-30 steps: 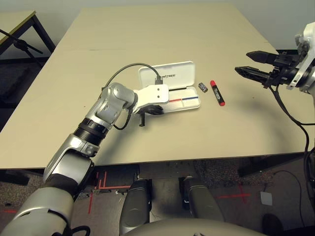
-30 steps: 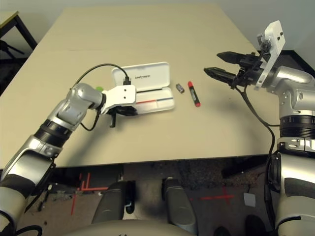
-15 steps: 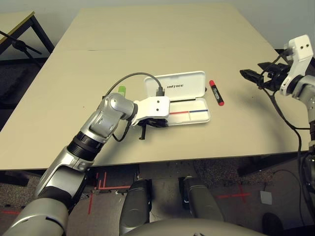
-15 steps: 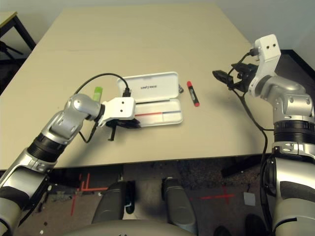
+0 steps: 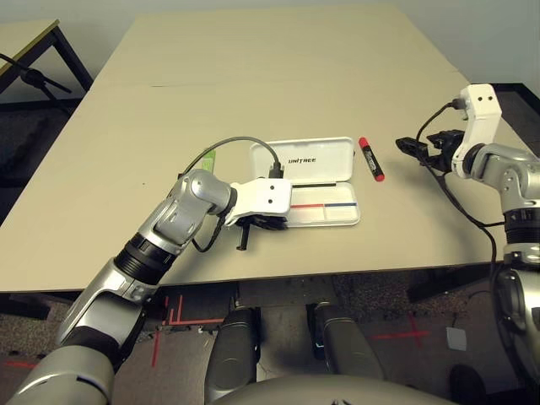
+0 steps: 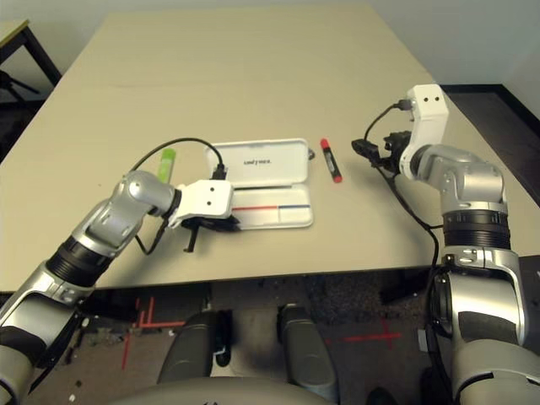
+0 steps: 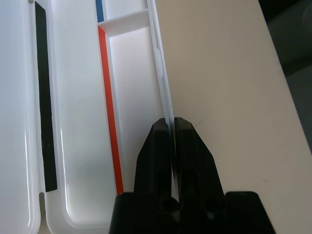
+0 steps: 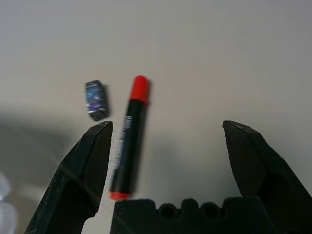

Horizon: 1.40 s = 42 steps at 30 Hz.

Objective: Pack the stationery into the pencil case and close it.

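Observation:
The white pencil case (image 5: 305, 160) lies open at the table's middle, its lid laid back and its tray (image 5: 325, 208) toward me. My left gripper (image 7: 171, 122) is shut on the tray's thin front rim near its left end. Just right of the lid lies the red marker (image 5: 371, 159). A tiny dark-and-silver cylinder (image 8: 96, 100) rests beside the marker (image 8: 127, 146). The light-green bar (image 6: 167, 163) lies left of the case, behind my left forearm. My right gripper (image 6: 371, 150) hangs open just right of the marker, pointing at it, nothing between its fingers.
The tan table (image 5: 253, 67) stretches bare beyond the case. Its front edge runs close below the left gripper. A black cable (image 5: 232, 143) loops over the left wrist. A second table (image 5: 25, 38) stands at the far left.
My left gripper has dragged the case toward me and slightly to the right, uncovering the green bar. The right gripper has swung down and in toward the marker.

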Each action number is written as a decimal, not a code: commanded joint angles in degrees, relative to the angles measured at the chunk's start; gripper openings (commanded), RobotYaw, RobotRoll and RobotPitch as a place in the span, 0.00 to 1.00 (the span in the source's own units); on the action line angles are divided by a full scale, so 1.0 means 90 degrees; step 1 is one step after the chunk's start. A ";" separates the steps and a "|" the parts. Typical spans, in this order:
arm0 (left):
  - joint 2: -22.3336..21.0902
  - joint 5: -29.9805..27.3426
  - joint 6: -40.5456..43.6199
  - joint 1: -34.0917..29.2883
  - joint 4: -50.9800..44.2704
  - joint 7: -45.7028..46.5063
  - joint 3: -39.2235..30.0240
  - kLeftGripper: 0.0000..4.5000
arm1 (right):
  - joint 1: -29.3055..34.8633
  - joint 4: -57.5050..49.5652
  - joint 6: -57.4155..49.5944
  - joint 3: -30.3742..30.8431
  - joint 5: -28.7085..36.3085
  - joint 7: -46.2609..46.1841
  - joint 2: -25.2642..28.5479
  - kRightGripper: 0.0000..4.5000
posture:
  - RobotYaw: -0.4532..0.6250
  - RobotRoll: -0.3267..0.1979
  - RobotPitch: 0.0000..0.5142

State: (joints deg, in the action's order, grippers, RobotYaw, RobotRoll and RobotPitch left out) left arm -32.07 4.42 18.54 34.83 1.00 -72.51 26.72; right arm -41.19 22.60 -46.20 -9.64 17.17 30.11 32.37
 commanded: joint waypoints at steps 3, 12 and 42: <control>0.0011 0.0099 -0.0186 -0.0162 0.0138 0.0128 0.0170 0.00 | -0.0136 -0.0115 -0.0161 0.0065 0.0006 -0.0111 -0.0180 1.00 | 0.35 0.62 0.25; -0.0018 0.0087 0.0043 -0.0233 -0.0099 0.0224 0.0185 0.46 | -0.0186 -0.0085 -0.0151 0.0143 -0.0060 -0.0075 -0.0234 1.00 | 0.36 0.62 0.25; -0.1464 -0.2087 0.2368 0.0006 -0.2313 -0.0274 -0.1264 1.00 | -0.0944 0.1496 -0.0125 0.0805 -0.0787 -0.0248 -0.0627 1.00 | 0.46 0.62 0.26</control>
State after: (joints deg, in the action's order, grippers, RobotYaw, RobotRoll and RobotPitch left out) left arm -44.22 -12.93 39.16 35.30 -18.64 -75.10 16.13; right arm -49.00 34.31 -47.26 -3.05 10.73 27.63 27.03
